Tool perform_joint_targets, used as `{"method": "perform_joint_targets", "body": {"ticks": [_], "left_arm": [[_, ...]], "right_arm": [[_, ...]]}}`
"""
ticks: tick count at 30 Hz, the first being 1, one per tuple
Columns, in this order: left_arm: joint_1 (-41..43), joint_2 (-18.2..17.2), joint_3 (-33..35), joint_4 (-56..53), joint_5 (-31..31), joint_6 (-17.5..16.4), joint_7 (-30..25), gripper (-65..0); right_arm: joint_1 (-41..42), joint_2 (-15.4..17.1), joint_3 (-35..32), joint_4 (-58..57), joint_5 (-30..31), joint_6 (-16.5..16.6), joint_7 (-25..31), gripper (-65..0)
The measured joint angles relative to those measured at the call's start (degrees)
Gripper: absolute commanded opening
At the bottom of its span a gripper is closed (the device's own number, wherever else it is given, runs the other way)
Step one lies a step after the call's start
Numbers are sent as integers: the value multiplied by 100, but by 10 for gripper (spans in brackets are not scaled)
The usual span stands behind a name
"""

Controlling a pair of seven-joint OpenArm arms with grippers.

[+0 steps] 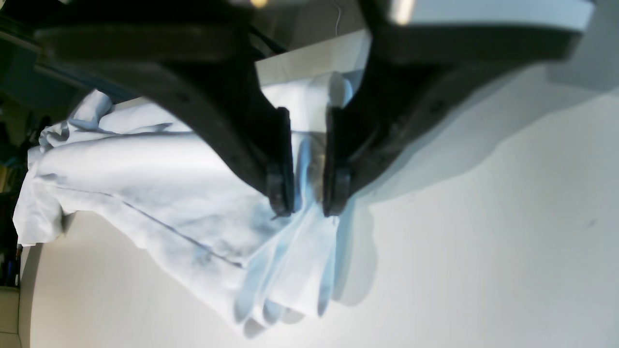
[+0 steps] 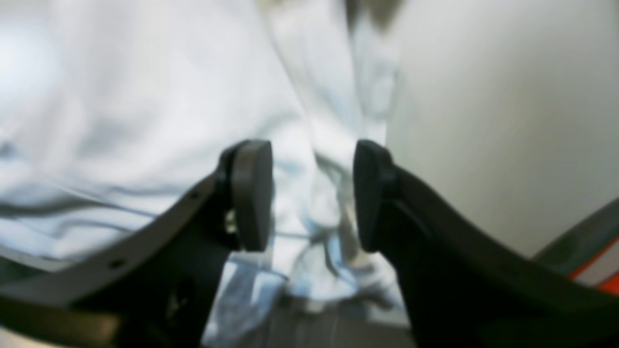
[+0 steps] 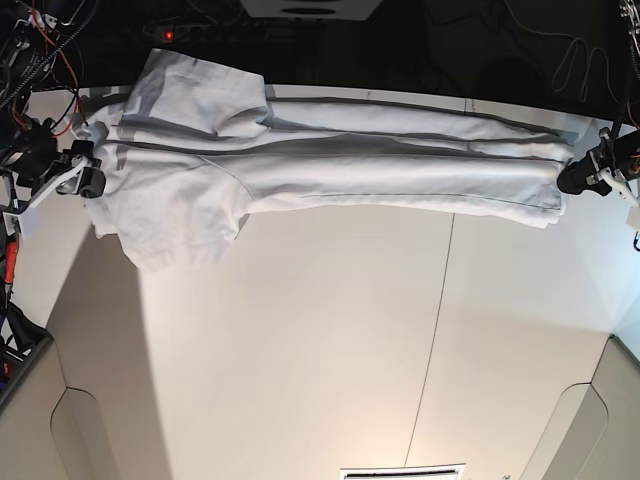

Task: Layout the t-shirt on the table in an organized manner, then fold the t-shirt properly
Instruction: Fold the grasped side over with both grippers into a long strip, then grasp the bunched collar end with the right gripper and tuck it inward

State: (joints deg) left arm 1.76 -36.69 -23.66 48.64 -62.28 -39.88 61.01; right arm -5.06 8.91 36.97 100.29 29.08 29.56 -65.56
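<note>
Two grippers, left (image 1: 308,210) narrowly parted around t-shirt (image 1: 169,183) fabric, right (image 2: 312,195) widely parted over t-shirt.

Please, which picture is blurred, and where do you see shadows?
Right wrist view: the shirt and gripper are blurred. Left wrist view: soft shadows on the table, right of the shirt. Base view: sharper, with a broad shadow at the table's lower left.
</note>
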Motion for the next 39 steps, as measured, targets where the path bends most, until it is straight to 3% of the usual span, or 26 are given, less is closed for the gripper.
{"method": "perform_joint_targets", "body": {"ticks": [4, 9, 21, 22, 24, 25, 32, 39], "left_arm": [[0, 0, 0, 0, -120, 0, 0, -503], [0, 0, 0, 0, -258, 2, 0, -503], [-2, 0, -4, 0, -313, 20, 0, -503], [-2, 0, -4, 0, -313, 20, 0, -503], [-2, 0, -4, 0, -313, 20, 0, -503], [-2, 0, -4, 0, -315, 17, 0, -503], [-2, 0, -4, 0, -315, 17, 0, -503], [-2, 9, -4, 0, -317, 20, 0, -503]], "right_arm": [[114, -22, 4, 553, 278, 22, 212, -376], [610, -17, -94, 302, -155, 31, 748, -376], [1840, -20, -1104, -2747, -332, 13, 1091, -378], [1888, -20, -1202, -2900, -328, 9, 1088, -409], [1934, -20, -1394, -3040, -315, 74, 1019, -594], [1934, -20, -1475, -3038, -284, 101, 953, -650], [1823, -160, -1567, -2258, 715, 264, 22, -650], [636, -809, -1572, -205, 1235, 343, -507, -650]]}}
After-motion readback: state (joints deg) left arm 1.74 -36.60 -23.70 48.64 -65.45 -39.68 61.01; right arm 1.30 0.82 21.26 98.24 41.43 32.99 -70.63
